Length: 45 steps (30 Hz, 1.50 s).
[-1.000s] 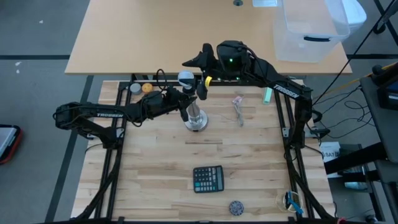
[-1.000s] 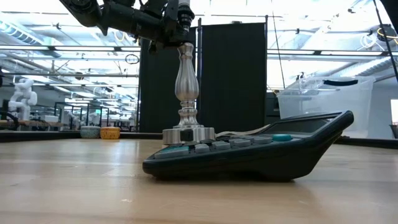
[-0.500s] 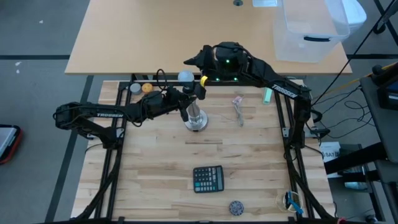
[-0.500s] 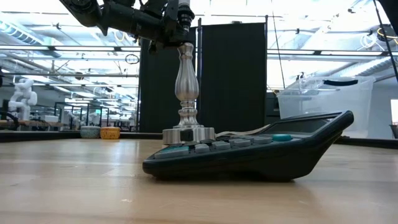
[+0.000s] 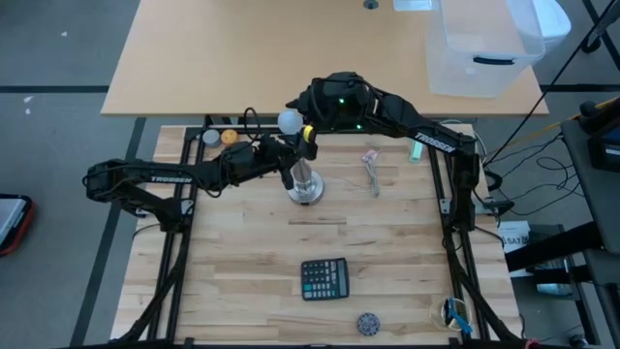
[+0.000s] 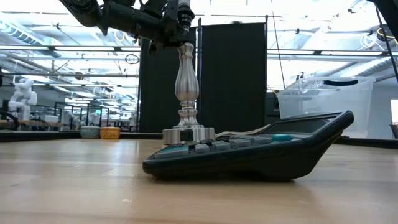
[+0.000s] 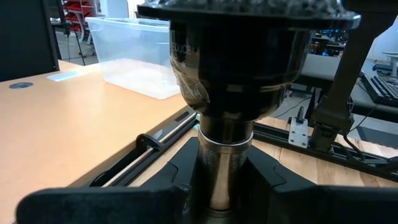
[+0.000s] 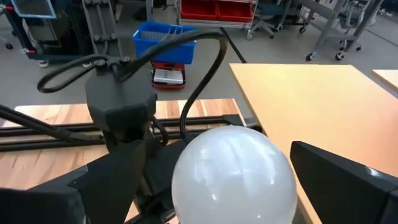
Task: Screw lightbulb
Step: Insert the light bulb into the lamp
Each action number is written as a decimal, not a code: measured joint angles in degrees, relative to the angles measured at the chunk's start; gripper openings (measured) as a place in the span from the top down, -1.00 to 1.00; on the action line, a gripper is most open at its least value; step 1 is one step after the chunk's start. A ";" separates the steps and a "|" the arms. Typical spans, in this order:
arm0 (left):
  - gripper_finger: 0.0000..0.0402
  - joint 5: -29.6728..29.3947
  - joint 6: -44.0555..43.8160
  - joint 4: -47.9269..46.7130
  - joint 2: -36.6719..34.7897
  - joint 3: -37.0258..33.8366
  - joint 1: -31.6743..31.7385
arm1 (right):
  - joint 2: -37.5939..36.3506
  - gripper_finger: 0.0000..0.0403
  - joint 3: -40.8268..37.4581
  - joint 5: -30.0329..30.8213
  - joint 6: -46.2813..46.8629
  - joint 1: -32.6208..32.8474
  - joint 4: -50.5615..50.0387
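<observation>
Holding the stand (image 5: 304,182) steady is my left gripper's (image 5: 288,161) whole job: its fingers are clamped on the silver stem just under the dark socket (image 7: 233,59), near the table's (image 5: 252,281) 12 o'clock edge. The lightbulb (image 5: 289,121) sits at about 11 o'clock of the stand in the overhead view, and seems to be seated in the socket, though I can't see the screw base. My right gripper (image 8: 205,186) has its fingers spread wide on either side of the white globe, not touching it. To do this turn well I should close gently on the globe's widest part, twist about the stem's axis, and let go before my wrist runs out of travel.
</observation>
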 joint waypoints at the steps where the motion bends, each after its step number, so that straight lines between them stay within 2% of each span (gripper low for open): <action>1: 0.64 0.02 -0.02 0.02 0.00 0.00 0.00 | 0.08 -0.95 0.00 0.28 0.00 0.02 0.00; 7: 0.64 0.02 0.03 0.02 0.02 0.01 0.00 | 0.37 -0.81 0.00 1.54 0.08 0.00 -0.15; 15: 0.64 0.07 0.10 0.02 0.01 0.00 0.00 | 0.35 -0.37 0.00 1.62 2.35 0.02 -0.15; 18: 0.64 0.07 0.11 0.02 0.01 0.01 0.00 | 0.33 -0.24 0.02 3.45 4.17 0.03 -0.33; 27: 0.64 0.19 0.06 0.09 0.02 0.04 0.00 | 0.33 -0.29 0.02 11.39 11.54 1.30 -0.44; 37: 0.64 0.39 0.24 0.22 0.01 0.04 0.00 | 0.55 -0.32 -0.39 25.12 17.75 5.63 -0.36; 45: 0.64 0.51 0.13 0.00 -0.02 -0.07 0.01 | 3.45 -0.45 -0.26 30.33 21.25 9.00 2.97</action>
